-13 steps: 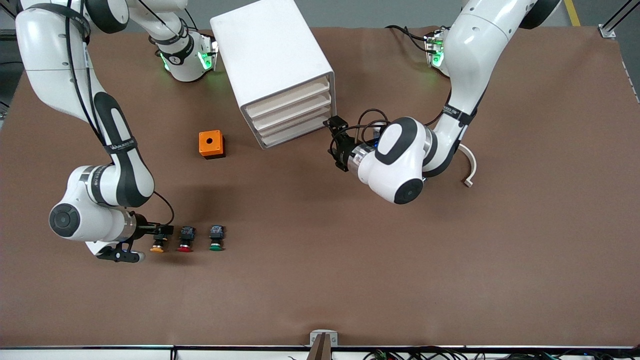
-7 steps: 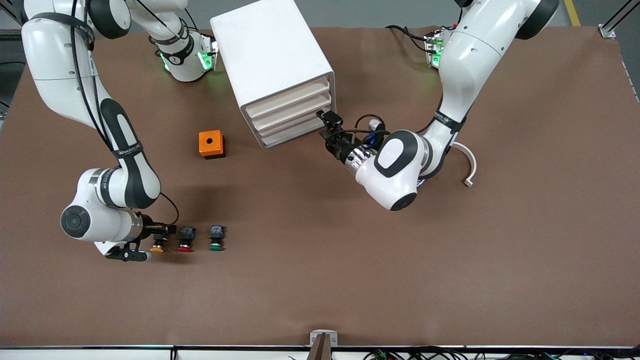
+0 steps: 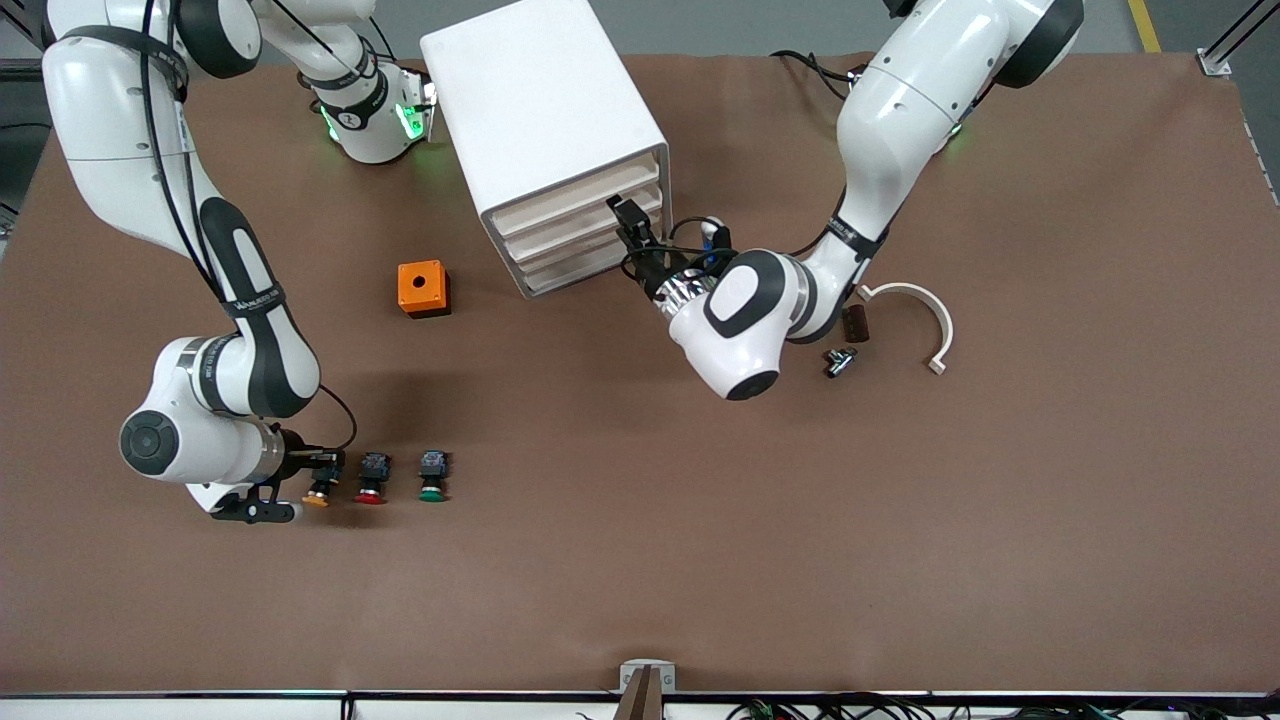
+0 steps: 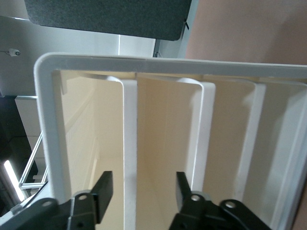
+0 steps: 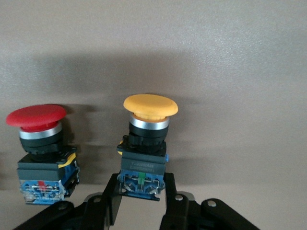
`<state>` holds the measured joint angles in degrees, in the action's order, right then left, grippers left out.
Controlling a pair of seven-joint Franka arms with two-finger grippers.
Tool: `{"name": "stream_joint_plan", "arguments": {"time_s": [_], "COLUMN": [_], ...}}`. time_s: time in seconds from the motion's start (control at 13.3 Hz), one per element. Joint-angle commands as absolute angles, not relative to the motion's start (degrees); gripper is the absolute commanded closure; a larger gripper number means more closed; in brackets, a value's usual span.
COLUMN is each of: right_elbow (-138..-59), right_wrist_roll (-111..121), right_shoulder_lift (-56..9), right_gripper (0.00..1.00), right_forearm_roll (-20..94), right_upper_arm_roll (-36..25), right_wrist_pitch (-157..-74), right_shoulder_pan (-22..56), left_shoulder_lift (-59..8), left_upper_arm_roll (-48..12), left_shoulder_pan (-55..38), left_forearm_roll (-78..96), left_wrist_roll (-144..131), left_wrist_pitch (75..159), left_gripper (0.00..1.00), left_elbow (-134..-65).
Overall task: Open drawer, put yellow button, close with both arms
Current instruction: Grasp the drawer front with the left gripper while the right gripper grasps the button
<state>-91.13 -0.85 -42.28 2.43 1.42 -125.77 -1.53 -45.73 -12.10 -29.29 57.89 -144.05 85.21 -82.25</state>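
Note:
The white cabinet (image 3: 540, 100) stands near the robots' bases, all three drawers shut. My left gripper (image 3: 628, 215) is open at its front. In the left wrist view its gripper (image 4: 141, 184) has its fingers astride the front lip of the top drawer (image 4: 129, 134), which also shows in the front view (image 3: 575, 190). My right gripper (image 3: 322, 468) is low over the table at the yellow button (image 3: 318, 493). In the right wrist view its gripper (image 5: 141, 184) is shut on the blue body of the yellow button (image 5: 149, 106).
A red button (image 3: 370, 482) and a green button (image 3: 433, 478) stand in a row beside the yellow one; the red one (image 5: 36, 117) is close to my right gripper. An orange cube (image 3: 423, 288) sits nearer the cabinet. A white curved piece (image 3: 925, 310) and small dark parts (image 3: 845, 345) lie by the left arm.
My left gripper has moved from beside the cabinet's lower corner to the front of the top drawer, uncovering small parts on the table. My right gripper has stayed at the yellow button.

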Motion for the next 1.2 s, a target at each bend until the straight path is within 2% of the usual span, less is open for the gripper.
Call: {"name": "stream_joint_plan", "arguments": {"time_s": [0.0, 0.23, 0.3, 0.45, 0.53, 0.9, 1.13], "right_elbow": [-91.05, -90.62, -90.09, -89.39, -89.65, -89.91, -89.91], "right_wrist_roll": [0.0, -0.79, -1.92, -7.96, -11.57, -25.81, -38.45], "right_shoulder_lift": [-40.27, -34.65, -32.71, -29.11, -27.61, -17.95, -15.04], "right_gripper": [0.95, 0.97, 0.97, 0.97, 0.98, 0.99, 0.99], "right_forearm_roll": [3.78, 3.78, 3.78, 3.78, 4.04, 10.54, 11.51], "right_upper_arm_roll": [2.11, 2.11, 2.02, 2.11, 2.98, 4.39, 4.48], "right_wrist_pitch": [-125.68, -121.92, -119.21, -113.41, -112.25, -96.88, -92.12], "right_shoulder_pan": [-1.76, -0.71, -0.36, 0.26, 0.18, 0.79, 4.82], "left_shoulder_lift": [-46.32, -46.84, -46.85, -46.93, -46.93, -46.5, -47.11], "left_upper_arm_roll": [-12.04, -12.04, -11.95, -11.95, -11.95, -11.08, -9.58], "left_shoulder_pan": [-30.66, -31.46, -31.55, -31.55, -31.47, -29.98, -25.94], "left_forearm_roll": [59.15, 62.3, 63.01, 63.11, 62.93, 61.79, 61.52], "left_wrist_roll": [-145.81, -146.07, -146.16, -146.08, -145.99, -145.2, -142.4], "left_wrist_pitch": [84.29, 84.29, 84.29, 84.29, 84.29, 84.29, 84.64], "left_gripper": [0.43, 0.5, 0.56, 0.89, 0.99, 1.0, 1.0], "left_elbow": [-81.3, -81.21, -81.21, -81.21, -81.21, -80.77, -77.44]}}
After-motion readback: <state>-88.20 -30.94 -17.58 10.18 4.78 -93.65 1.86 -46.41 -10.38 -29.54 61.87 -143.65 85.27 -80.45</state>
